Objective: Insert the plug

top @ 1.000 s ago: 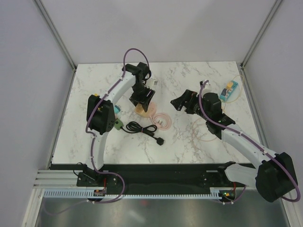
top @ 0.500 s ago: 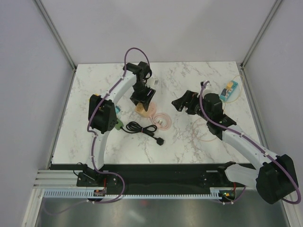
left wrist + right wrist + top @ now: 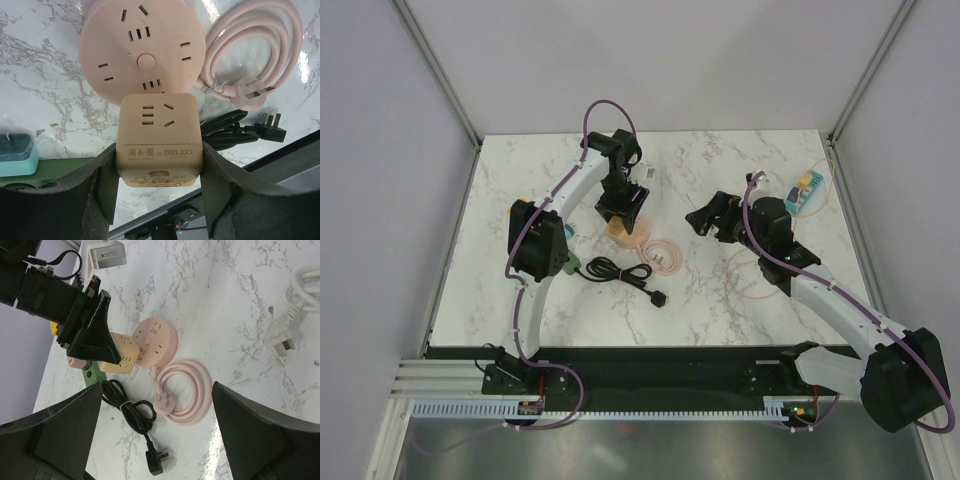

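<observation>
A beige cube socket adapter (image 3: 159,145) with its own sockets on top sits between the fingers of my left gripper (image 3: 159,172), which is shut on its two sides. The cube hangs at the near rim of a round pink power strip (image 3: 142,45); its plug pins are hidden. In the top view the left gripper (image 3: 620,215) and cube (image 3: 618,233) are mid-table. The strip's pink cable (image 3: 189,390) lies coiled with its pink plug (image 3: 165,401) flat. My right gripper (image 3: 155,432) hovers open to the right of that coil with nothing between its fingers; from above the right gripper (image 3: 705,218) is to the right of the cube.
A black cable (image 3: 618,270) with a black plug (image 3: 156,463) lies in front of the strip. A green block (image 3: 567,263) and a teal piece (image 3: 15,150) sit by the left arm. A white plug (image 3: 284,337) and a teal-and-yellow item (image 3: 803,190) lie to the right.
The right gripper has drifted slightly to the right. The left gripper with the cube has barely moved.
</observation>
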Controlling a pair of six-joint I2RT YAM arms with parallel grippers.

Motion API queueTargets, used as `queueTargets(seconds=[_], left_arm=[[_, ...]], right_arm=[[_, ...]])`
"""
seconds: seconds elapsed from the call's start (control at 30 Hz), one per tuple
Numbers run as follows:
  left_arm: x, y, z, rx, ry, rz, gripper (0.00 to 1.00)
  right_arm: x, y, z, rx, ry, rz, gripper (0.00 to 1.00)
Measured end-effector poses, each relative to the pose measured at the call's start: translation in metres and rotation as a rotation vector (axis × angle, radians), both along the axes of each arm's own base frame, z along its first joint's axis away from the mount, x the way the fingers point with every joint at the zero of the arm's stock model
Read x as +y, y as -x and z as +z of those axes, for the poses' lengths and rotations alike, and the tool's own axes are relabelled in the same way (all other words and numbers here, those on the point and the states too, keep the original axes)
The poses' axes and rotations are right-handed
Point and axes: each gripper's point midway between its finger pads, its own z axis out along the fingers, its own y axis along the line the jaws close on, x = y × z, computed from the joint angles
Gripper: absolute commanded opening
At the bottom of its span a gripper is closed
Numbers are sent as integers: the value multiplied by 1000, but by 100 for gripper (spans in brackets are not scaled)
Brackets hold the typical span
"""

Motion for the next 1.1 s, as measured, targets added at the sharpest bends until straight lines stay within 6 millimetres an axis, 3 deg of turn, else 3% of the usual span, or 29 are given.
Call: queueTargets(seconds=[1.1], left_arm=[[-9, -15, -4, -4, -24, 158, 2]], right_arm=[[-15, 5, 16, -43, 19, -37, 98]])
